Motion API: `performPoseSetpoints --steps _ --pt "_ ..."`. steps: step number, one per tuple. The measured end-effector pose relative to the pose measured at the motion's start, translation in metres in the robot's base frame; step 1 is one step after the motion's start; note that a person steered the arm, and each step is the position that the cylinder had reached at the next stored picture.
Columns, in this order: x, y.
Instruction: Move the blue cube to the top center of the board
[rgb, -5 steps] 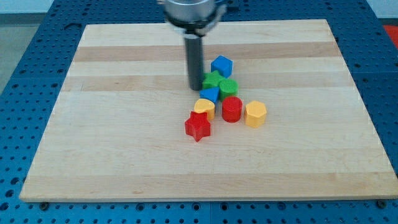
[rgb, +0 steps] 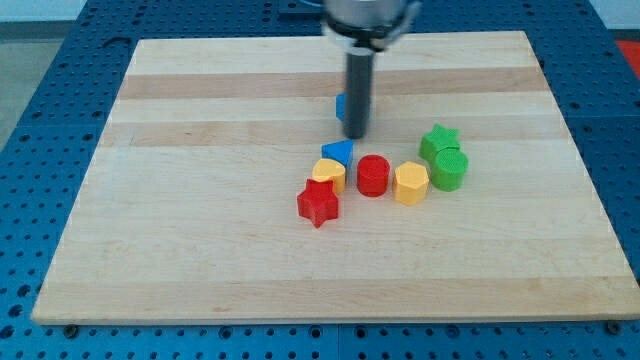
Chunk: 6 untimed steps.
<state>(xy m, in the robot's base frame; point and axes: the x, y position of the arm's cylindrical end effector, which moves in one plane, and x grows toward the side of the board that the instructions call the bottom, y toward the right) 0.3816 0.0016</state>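
Contact between my tip (rgb: 356, 135) and the blue cube (rgb: 342, 105) is judged to be made or nearly so: the cube is mostly hidden behind the rod, with only a sliver seen at the rod's left edge, just above the centre of the table (rgb: 200, 250). No claw is fitted, so nothing can be said of one being wide, narrow or holding; the rod alone does the pushing.

Below the tip a blue triangular block (rgb: 338, 152) is seen, and just below that a yellow block (rgb: 328, 174) touching a red star (rgb: 318, 203). A red cylinder (rgb: 373, 175) and a yellow hexagonal block (rgb: 411, 183) lie in a row to the view's right, with a green star (rgb: 438, 141) and a green cylinder (rgb: 450, 169) beyond them.

The pushing step is judged to be in hand. For the next move, a steady push toward the view's top is called for, with the tip kept centred behind the cube so that it is not let slip sideways.
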Motion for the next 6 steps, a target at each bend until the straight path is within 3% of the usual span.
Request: performPoseSetpoints --steps 1,2,3,5,6 --pt "-0.037 -0.043" --pt "-0.039 -0.052" --pt "-0.001 -0.05" --pt "0.009 0.016" --pt "-0.026 0.022"
